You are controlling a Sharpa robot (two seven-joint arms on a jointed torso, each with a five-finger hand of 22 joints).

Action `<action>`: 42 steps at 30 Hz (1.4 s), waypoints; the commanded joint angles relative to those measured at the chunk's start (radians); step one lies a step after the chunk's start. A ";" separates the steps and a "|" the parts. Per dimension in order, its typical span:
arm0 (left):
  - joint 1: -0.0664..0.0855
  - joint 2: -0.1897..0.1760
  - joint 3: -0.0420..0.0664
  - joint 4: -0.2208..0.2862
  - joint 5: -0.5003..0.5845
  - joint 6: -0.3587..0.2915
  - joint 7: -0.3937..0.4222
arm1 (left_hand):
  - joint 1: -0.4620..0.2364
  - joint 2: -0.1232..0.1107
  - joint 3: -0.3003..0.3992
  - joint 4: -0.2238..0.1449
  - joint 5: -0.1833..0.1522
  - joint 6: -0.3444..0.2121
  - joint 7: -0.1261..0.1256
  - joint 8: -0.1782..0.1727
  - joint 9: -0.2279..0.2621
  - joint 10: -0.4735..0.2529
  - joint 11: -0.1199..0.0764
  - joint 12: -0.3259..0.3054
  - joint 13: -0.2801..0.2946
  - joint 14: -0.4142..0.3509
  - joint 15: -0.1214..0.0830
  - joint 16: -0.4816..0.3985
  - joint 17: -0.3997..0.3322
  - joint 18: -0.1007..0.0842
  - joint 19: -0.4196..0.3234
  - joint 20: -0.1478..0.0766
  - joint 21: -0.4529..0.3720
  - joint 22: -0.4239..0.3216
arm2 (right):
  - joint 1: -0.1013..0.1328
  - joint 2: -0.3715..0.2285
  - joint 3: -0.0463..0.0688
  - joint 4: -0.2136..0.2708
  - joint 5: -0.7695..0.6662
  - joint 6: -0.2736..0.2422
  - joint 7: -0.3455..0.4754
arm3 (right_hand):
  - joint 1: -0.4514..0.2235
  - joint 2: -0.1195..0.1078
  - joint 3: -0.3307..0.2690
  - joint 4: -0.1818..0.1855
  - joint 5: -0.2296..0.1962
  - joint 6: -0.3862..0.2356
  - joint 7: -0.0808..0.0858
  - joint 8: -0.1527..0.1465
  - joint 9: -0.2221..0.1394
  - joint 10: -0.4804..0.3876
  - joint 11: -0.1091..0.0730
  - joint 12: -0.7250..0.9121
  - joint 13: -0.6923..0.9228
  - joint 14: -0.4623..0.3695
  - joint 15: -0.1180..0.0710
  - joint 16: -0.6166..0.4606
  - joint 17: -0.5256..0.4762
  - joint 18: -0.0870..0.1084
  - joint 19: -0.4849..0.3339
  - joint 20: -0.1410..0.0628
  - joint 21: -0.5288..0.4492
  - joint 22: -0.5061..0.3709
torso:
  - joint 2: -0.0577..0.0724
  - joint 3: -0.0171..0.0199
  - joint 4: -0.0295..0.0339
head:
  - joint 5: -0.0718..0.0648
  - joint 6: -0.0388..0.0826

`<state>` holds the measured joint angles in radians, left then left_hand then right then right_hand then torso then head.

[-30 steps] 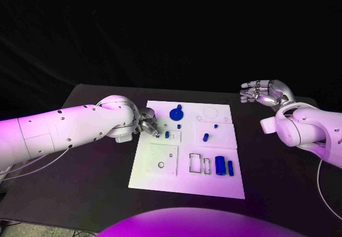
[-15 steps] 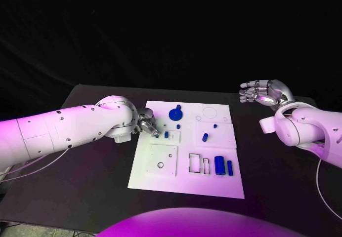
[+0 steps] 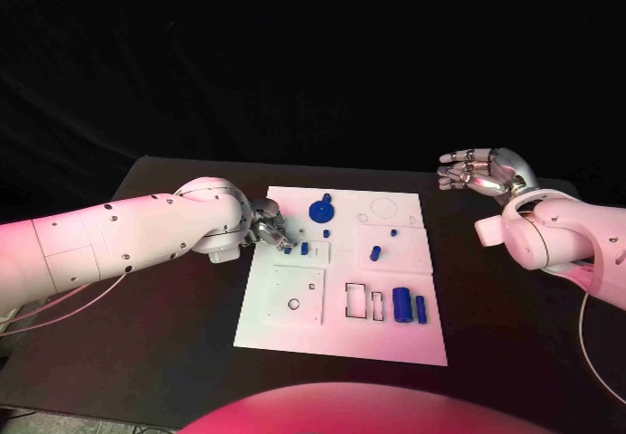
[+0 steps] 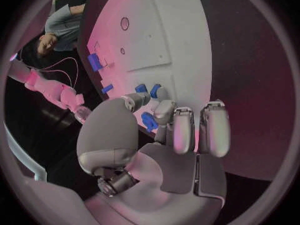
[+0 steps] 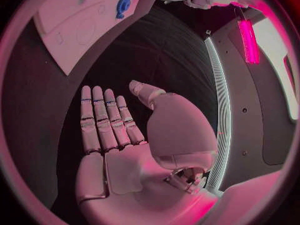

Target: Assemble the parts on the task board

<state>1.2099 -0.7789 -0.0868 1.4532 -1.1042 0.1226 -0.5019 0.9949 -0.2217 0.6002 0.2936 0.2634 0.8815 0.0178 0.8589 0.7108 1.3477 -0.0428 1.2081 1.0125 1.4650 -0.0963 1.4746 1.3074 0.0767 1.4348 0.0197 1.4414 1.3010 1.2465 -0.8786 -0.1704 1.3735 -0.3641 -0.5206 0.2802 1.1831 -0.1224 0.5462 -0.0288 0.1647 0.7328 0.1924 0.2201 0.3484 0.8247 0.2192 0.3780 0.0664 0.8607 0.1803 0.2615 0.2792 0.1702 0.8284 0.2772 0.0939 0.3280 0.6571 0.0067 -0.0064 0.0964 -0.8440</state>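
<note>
Table: black [image 3: 170, 298], spreading in front of me to the left and right; its far edge meets the dark behind it.
Backdrop: black cloth or wall [image 3: 313, 81] filling everything beyond the table's far edge.
Left wire: thin and pale [image 3: 79, 303], looping over the table's left side and off its edge.
Right wire: another thin pale one [image 3: 583, 344], running down over the table's right side.
Floor: possibly a grey patch [image 3: 20, 420] past the table's near left corner; I can't make it out well.
</note>
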 commanded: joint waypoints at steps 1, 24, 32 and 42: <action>-0.001 0.000 0.002 0.001 0.020 -0.035 0.007 | -0.033 0.006 -0.039 0.001 -0.004 0.003 0.006 -0.007 0.000 -0.002 -0.001 0.000 0.001 0.072 -0.001 -0.001 0.151 -0.019 0.000 -0.005 -0.001 0.001 | -0.002 -0.001 0.000 0.000 -0.003 0.014 0.011 | -0.002 0.003 -0.006 -0.001 0.005 -0.009 0.090 -0.006 -0.001 -0.007 0.002 0.003 0.000 -0.005 -0.002 0.004 -0.001 0.007 0.004 0.004 -0.004 -0.002 | 0.002 -0.0011 -0.0007 | -0.002 0.001; -0.001 -0.035 0.040 0.045 0.146 -0.252 0.281 | 0.252 -0.005 -0.024 -0.025 0.003 -0.206 0.117 -0.120 -0.053 -0.402 0.100 -0.321 -0.380 -0.145 0.087 -0.341 -0.204 0.104 -0.407 0.067 -0.473 -0.667 | -0.006 0.000 0.000 -0.004 -0.002 0.015 0.012 | -0.003 0.004 -0.007 0.000 0.005 -0.009 0.091 -0.006 -0.001 -0.008 0.002 0.004 0.000 -0.007 -0.001 0.006 -0.003 0.007 0.004 0.004 -0.005 -0.004 | 0.001 0.0002 0.0000 | -0.012 0.013; -0.003 0.015 0.015 0.026 -0.069 -0.385 0.517 | 0.412 -0.054 0.014 -0.098 -0.004 -0.259 0.161 -0.248 -0.211 -0.538 0.147 -0.493 -0.563 -0.363 0.130 -0.565 -0.470 0.107 -0.447 0.106 -0.605 -0.744 | -0.007 0.002 0.000 -0.004 -0.002 0.020 0.013 | -0.002 0.005 -0.007 -0.001 0.006 -0.009 0.090 -0.006 -0.001 -0.008 0.002 0.005 0.000 -0.007 -0.002 0.007 -0.003 0.007 0.005 0.004 -0.005 -0.004 | 0.002 -0.0001 -0.0008 | -0.017 0.020; -0.005 0.068 -0.010 -0.020 -0.340 -0.388 0.564 | 0.420 -0.067 -0.058 -0.108 -0.009 -0.208 0.154 -0.295 -0.308 -0.537 0.154 -0.588 -0.688 -0.342 0.132 -0.502 -0.503 0.107 -0.429 0.108 -0.585 -0.728 | -0.007 0.002 0.000 -0.002 -0.003 0.022 0.013 | -0.002 0.005 -0.007 -0.001 0.006 -0.009 0.090 -0.006 -0.001 -0.008 0.002 0.005 0.000 -0.007 -0.002 0.007 -0.003 0.007 0.005 0.004 -0.005 -0.004 | 0.002 -0.0005 0.0011 | -0.023 0.024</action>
<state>1.2054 -0.7173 -0.0970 1.4363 -1.2992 -0.2448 0.0052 1.4098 -0.2880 0.5441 0.1844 0.2589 0.6714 0.1711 0.5648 0.4036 0.8092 0.1057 0.6218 0.3263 1.1210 0.0376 0.9729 0.8047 0.1705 1.0014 0.1289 0.8562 0.5725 1.2398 -0.8778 -0.1704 1.3703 -0.3637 -0.5164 0.2819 1.1832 -0.1225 0.5463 -0.0289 0.1647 0.7328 0.1924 0.2201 0.3486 0.8247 0.2192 0.3779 0.0664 0.8608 0.1803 0.2654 0.2771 0.1703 0.8284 0.2771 0.0945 0.3246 0.6585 0.0069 -0.0071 0.0750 -0.8206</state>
